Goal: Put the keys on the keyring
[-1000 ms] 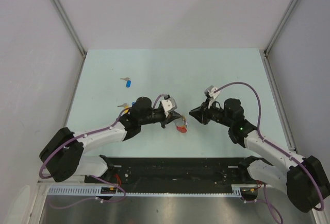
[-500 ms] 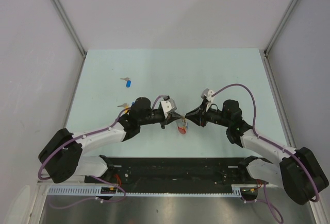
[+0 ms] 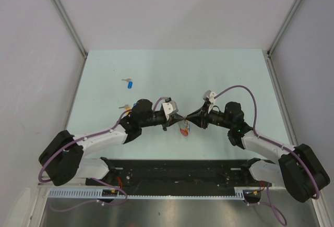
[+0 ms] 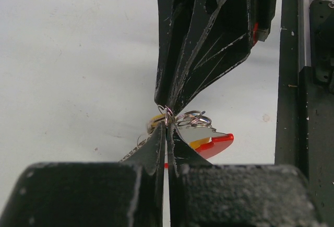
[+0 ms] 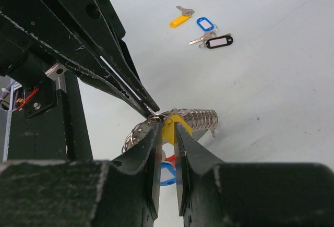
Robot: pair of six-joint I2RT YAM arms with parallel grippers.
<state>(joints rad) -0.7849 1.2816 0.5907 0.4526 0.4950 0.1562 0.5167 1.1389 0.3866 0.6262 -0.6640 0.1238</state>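
Contact is head-on: left end effector [image 4: 166, 129] clamps the keyring [image 4: 194, 118] by its wire loop; right end effector [image 5: 166, 131], directly opposite, meets the same loop.

Both arms reach inward, tips meeting — left gripper [image 4: 166, 129] pinched tight, right gripper [image 5: 167, 129] not yet clamped, jaws slightly apart.
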